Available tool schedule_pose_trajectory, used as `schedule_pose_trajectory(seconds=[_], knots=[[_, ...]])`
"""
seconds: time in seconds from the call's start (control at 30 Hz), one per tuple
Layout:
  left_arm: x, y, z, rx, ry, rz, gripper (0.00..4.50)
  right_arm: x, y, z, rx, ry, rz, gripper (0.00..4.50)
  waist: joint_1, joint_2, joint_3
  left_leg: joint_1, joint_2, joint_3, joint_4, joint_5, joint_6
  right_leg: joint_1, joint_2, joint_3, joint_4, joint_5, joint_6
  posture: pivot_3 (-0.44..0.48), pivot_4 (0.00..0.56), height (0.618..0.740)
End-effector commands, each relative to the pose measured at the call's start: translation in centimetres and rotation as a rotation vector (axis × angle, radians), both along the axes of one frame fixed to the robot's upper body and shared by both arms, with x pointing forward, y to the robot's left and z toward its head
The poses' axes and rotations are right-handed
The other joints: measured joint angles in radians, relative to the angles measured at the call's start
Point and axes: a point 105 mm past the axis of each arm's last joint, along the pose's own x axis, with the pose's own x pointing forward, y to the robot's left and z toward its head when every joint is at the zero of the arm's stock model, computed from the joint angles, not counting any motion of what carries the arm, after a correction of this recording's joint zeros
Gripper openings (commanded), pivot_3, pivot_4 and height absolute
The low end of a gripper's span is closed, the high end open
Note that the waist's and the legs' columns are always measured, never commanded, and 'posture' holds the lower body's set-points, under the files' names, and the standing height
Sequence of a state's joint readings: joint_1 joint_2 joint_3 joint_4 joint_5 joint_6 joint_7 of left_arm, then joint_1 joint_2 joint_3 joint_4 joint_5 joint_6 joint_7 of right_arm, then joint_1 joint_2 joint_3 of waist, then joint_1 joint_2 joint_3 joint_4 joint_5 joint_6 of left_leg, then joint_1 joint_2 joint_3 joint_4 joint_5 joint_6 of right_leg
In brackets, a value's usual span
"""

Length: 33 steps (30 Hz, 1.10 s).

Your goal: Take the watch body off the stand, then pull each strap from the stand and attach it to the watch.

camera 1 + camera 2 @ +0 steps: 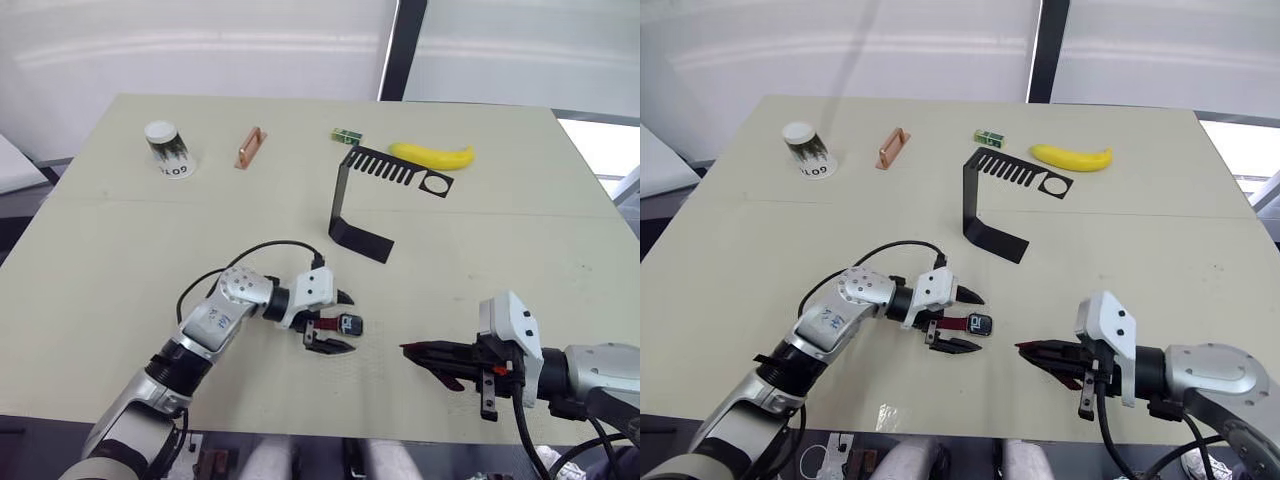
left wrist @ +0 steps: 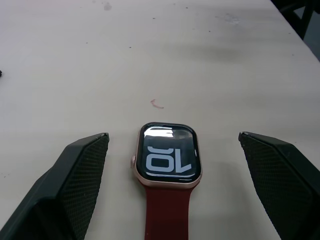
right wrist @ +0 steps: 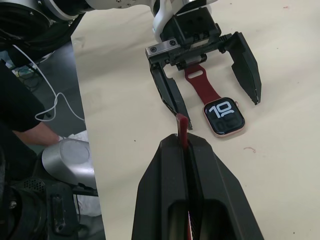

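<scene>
The watch body lies flat on the table with its screen up and one dark red strap fixed to it. My left gripper is open, with one finger on each side of the watch and touching neither side. My right gripper hovers just to the right, shut on the second dark red strap, whose end sticks out past the fingertips. The black stand stands at mid-table behind them, its slots and ring hole empty.
A banana and a small green block lie behind the stand. A copper bar and an upturned cup sit at the far left. My left arm's black cable loops over the table.
</scene>
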<state>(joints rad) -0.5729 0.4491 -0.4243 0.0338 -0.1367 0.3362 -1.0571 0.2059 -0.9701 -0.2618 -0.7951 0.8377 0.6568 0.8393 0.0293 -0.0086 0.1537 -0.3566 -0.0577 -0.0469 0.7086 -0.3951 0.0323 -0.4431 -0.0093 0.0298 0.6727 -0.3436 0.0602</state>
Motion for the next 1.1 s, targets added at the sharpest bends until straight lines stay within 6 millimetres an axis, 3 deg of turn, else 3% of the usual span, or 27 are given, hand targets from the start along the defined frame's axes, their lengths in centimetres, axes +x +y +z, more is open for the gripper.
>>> schedule_pose_trajectory(seconds=[0.03,0.83,0.93,0.97,1.1], knots=[[-0.02,-0.06,0.14,-0.008,-0.018,0.009,4.48,-0.50,0.50,0.17,0.006,-0.026,0.046,0.00,0.000,0.000,0.000,0.000,0.000,0.000,0.000,0.000,0.000,0.000,0.000,0.000,0.000,0.000,0.000,0.000,0.150,0.740],[-0.47,-0.54,-0.44,0.010,0.025,0.040,4.48,0.00,0.83,-0.08,0.021,-0.032,0.045,0.00,0.000,0.000,0.000,0.000,0.000,0.000,0.002,0.000,0.000,0.000,0.000,0.000,0.002,0.000,0.000,0.000,0.150,0.740],[-0.49,-0.62,-0.47,0.013,0.025,0.037,3.68,0.03,0.85,-0.03,0.025,-0.032,0.045,0.00,0.000,0.000,0.000,0.000,0.000,0.000,0.002,0.000,0.000,0.000,0.000,0.000,0.002,0.000,0.000,0.000,0.150,0.740],[-0.51,-0.63,-0.57,0.020,0.023,0.035,3.23,0.07,0.85,0.01,0.028,-0.033,0.044,0.00,0.000,0.000,0.000,0.000,0.000,0.000,0.002,0.000,0.000,0.000,0.000,0.000,0.002,0.000,0.000,0.000,0.150,0.740],[-0.62,-0.68,-0.67,0.025,0.024,0.030,3.23,0.12,0.83,0.10,0.030,-0.034,0.041,0.00,0.000,0.000,0.000,0.000,0.000,0.000,0.002,0.000,0.000,0.000,0.000,0.000,0.002,0.000,0.000,0.000,0.150,0.740]])
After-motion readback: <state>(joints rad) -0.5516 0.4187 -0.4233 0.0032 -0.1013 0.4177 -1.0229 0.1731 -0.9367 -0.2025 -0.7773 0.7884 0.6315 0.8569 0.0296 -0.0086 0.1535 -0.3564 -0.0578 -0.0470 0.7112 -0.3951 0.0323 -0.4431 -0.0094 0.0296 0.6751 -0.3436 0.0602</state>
